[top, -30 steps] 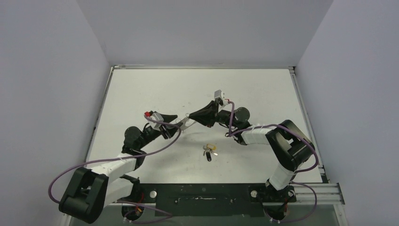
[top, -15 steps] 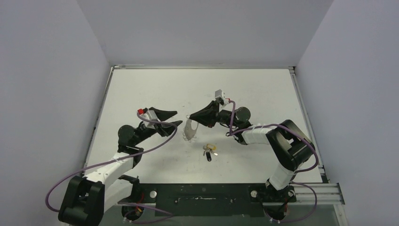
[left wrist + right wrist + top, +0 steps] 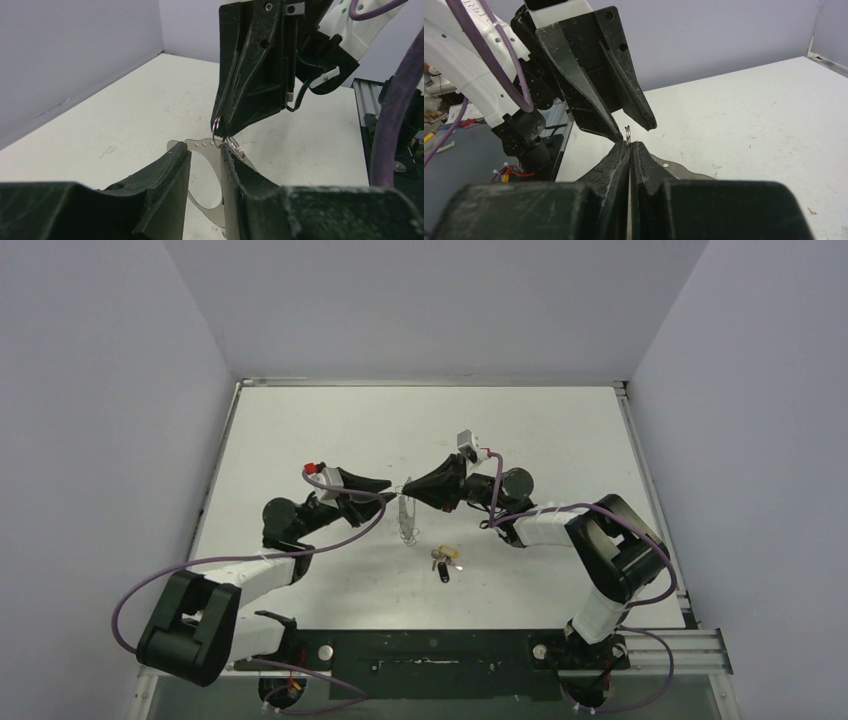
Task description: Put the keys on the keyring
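Observation:
The keyring [image 3: 406, 518], a flat silvery loop with small holes, hangs edge-on above the table's middle. My right gripper [image 3: 408, 485] is shut on a small ring at its top. The right wrist view has that gripper [image 3: 629, 144] pinching thin wire, with the keyring [image 3: 671, 167] below. My left gripper [image 3: 385, 492] faces it from the left. In the left wrist view that gripper [image 3: 205, 147] is open by a narrow gap. The keyring [image 3: 201, 143] shows through the gap, its band against the right finger. The keys [image 3: 441, 560], yellow-headed and black-headed, lie together on the table.
A white table [image 3: 300, 430] with a raised metal rim at the back and sides. Purple cables [image 3: 200, 570] loop from both arms. The arm bases and a black rail [image 3: 430, 650] stand at the near edge.
My left gripper had drawn back to the left with wider jaws; it has come back to the keyring with the jaws narrower. The keyring turned from broadside to edge-on. My right gripper held still.

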Robot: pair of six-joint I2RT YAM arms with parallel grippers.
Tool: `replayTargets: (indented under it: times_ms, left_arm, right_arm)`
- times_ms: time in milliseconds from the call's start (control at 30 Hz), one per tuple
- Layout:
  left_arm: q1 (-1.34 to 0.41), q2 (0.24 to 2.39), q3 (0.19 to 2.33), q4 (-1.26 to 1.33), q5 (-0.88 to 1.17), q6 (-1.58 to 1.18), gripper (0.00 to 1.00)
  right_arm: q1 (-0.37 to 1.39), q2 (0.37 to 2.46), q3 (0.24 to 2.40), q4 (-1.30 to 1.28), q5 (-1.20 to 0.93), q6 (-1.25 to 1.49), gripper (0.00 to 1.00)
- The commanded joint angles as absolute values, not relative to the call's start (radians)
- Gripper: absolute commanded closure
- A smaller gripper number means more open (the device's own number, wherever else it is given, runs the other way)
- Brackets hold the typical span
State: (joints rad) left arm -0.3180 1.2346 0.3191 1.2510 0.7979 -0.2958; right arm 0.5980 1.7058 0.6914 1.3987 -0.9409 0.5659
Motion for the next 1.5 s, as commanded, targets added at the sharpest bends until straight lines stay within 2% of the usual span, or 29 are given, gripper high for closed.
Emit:
replayTargets:
  times_ms: [0,133,267,333,500,600,700,833,1033,1467]
  left_arm:
    - [-0.354,1.25,0.379,1.341,0.836,-0.297,0.73]
    - [-0.385,1.275,0.389,1.336,0.829,-0.283,0.74]
    - [-0.388,1.296,0.39,1.342,0.824,-0.278,0.83]
    - [-0.388,1.298,0.39,1.343,0.821,-0.274,0.83]
    - [-0.387,1.243,0.359,1.337,0.762,-0.25,0.63]
    - [-0.384,1.182,0.349,1.27,0.749,-0.216,0.59]
    - [-0.376,1.117,0.335,1.188,0.726,-0.172,0.59]
    - [-0.37,1.038,0.337,1.002,0.713,-0.084,0.66]
    - [-0.37,0.998,0.327,0.845,0.694,-0.005,0.67]
    - [-0.419,1.133,0.359,1.009,0.726,-0.058,0.65]
  right_arm:
    - [0.607,1.695,0.729,1.492,-0.954,0.575,1.0]
    - [0.609,1.692,0.729,1.491,-0.954,0.575,1.0]
    - [0.609,1.689,0.725,1.491,-0.957,0.577,1.0]
    - [0.609,1.686,0.723,1.491,-0.958,0.575,1.0]
    - [0.607,1.681,0.719,1.491,-0.964,0.574,1.0]
    - [0.607,1.681,0.721,1.49,-0.969,0.574,1.0]
    - [0.608,1.68,0.722,1.489,-0.972,0.575,1.0]
    - [0.609,1.677,0.724,1.489,-0.974,0.577,1.0]
    - [0.612,1.677,0.731,1.488,-0.973,0.581,1.0]
    - [0.617,1.684,0.738,1.489,-0.976,0.59,1.0]
